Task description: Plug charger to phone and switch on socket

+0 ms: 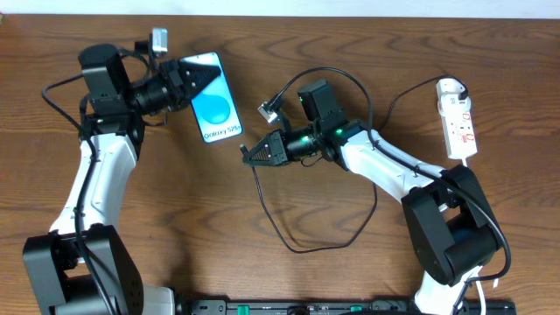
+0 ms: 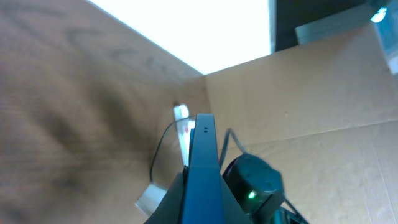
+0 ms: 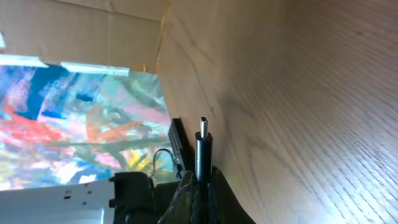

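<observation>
Phone (image 1: 216, 112), blue-screened, sits clamped in left gripper (image 1: 206, 79); right gripper (image 1: 248, 154) pinches slim black charger (image 3: 203, 149).

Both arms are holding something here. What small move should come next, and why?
Probably ease the right gripper toward the phone, aiming at its short edge below the Galaxy text. That gripper is shut on the charger near its plug tip, which points toward the phone but stands apart from it. The left gripper grips the phone's other end. The port itself cannot be seen.
</observation>
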`<control>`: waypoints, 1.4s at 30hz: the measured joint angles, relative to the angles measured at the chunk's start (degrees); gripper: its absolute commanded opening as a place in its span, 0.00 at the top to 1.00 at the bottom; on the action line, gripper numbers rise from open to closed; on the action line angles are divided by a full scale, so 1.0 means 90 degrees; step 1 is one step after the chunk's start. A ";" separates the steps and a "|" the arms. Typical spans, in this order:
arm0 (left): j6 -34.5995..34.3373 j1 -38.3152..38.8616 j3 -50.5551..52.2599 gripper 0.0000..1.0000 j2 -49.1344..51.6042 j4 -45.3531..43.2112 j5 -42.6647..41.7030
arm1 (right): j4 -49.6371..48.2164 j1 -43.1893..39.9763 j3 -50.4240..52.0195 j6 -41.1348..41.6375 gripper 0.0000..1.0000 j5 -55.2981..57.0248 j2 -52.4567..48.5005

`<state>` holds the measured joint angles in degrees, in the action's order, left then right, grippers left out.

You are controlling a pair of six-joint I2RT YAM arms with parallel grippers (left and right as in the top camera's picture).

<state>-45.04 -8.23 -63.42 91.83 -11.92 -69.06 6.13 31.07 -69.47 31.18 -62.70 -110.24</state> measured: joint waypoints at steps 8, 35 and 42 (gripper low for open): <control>-0.1156 -0.0126 0.0007 0.93 0.0000 -0.1610 -0.0032 | -0.0544 0.0000 -0.0002 0.0024 0.99 -0.0420 0.0000; -0.1569 -0.0267 0.0007 0.93 0.0000 -0.1693 0.0716 | -0.3825 -0.0010 -0.0002 0.1241 0.99 -0.1260 0.0000; -0.1736 -0.0267 0.0007 0.93 0.0000 -0.2042 0.0891 | -0.4413 -0.0010 -0.0002 0.1824 0.99 -0.1277 0.0000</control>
<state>-60.66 -10.63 -63.35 91.83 -30.30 -61.04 -33.58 30.98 -69.49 47.59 -74.19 -110.24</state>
